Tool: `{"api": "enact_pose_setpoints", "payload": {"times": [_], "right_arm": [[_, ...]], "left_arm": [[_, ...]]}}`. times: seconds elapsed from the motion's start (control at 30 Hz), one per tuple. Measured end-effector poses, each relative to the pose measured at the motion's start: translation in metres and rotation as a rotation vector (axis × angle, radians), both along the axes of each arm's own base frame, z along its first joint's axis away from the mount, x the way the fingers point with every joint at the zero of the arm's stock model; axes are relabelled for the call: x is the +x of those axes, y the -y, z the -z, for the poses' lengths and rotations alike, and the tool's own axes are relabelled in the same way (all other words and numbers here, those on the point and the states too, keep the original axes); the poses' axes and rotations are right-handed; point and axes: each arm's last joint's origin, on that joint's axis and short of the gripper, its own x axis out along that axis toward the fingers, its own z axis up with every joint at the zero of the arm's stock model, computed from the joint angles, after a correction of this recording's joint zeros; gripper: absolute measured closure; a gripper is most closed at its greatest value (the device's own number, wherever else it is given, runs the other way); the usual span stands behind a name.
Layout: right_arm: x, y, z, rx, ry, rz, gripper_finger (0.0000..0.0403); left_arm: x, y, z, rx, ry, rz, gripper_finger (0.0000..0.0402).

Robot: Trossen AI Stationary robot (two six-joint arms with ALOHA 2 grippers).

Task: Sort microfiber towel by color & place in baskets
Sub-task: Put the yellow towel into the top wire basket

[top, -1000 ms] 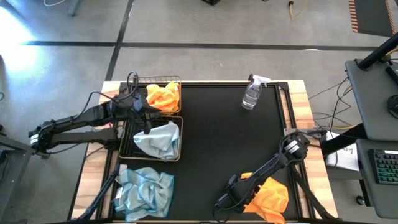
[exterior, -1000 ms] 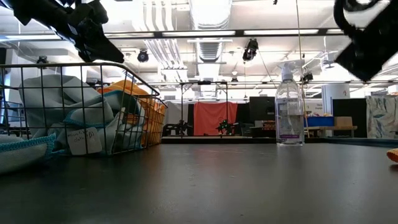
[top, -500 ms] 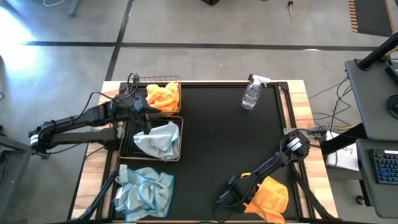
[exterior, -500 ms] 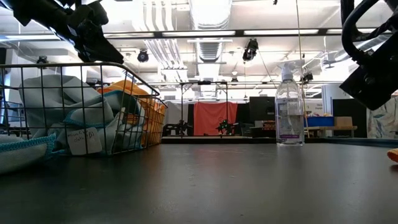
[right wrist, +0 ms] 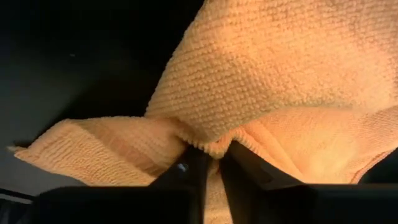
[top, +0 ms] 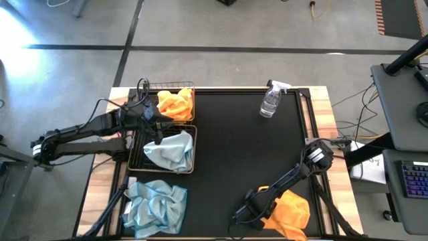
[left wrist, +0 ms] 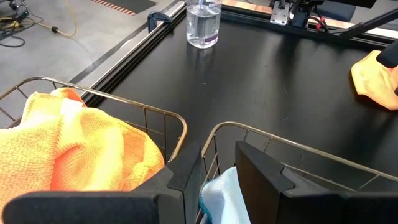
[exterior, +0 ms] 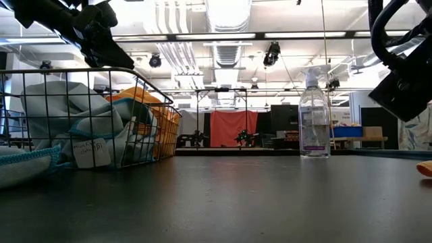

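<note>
My left gripper (left wrist: 217, 177) hovers open over the two wire baskets at the table's far left, touching nothing. The far basket (top: 152, 89) holds an orange towel (top: 175, 104). The near basket (top: 136, 164) holds a pale blue-grey towel (top: 170, 150), which shows below my left fingers. A second blue-grey towel (top: 155, 204) lies crumpled on the table near the left corner. My right gripper (right wrist: 212, 163) is shut on the loose orange towel (top: 294, 209) at the near right. My right gripper pinches a bunched fold (right wrist: 211, 147) of the orange towel between its two fingers, coming at it from above. The cloth puckers up into the fingers there. The rest of the towel lies spread on the table (top: 234, 154).
A clear spray bottle (top: 271, 100) stands upright near the table's far edge, right of centre. The black mat between the baskets and the orange towel is bare. Wooden strips and rails (top: 309, 114) border the mat on both sides.
My right arm has come down lower over the orange towel at the near right. The left arm and the towels in the baskets have stayed as they were.
</note>
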Motion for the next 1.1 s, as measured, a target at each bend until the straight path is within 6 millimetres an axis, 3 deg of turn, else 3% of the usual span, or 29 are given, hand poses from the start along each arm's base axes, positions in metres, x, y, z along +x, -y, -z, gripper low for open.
{"api": "enact_pose_setpoints", "payload": {"times": [0.3, 0.53, 0.83, 1.1], "right_arm": [[0.009, -0.005, -0.016, -0.009, 0.038, -0.022, 0.0393], [0.023, -0.003, -0.065, -0.124, 0.197, -0.063, 0.0393], [0.045, 0.010, -0.129, -0.484, 0.633, -0.096, 0.0394], [0.070, 0.045, -0.163, -0.815, 0.878, -0.014, 0.0394]], "left_arm": [[0.000, 0.000, 0.000, 0.000, 0.001, 0.000, 0.0318], [0.000, 0.000, 0.000, -0.002, 0.001, -0.001, 0.0318], [0.000, 0.000, 0.000, -0.006, 0.002, -0.004, 0.0318], [0.000, 0.000, 0.000, -0.006, 0.002, -0.004, 0.0318]]}}
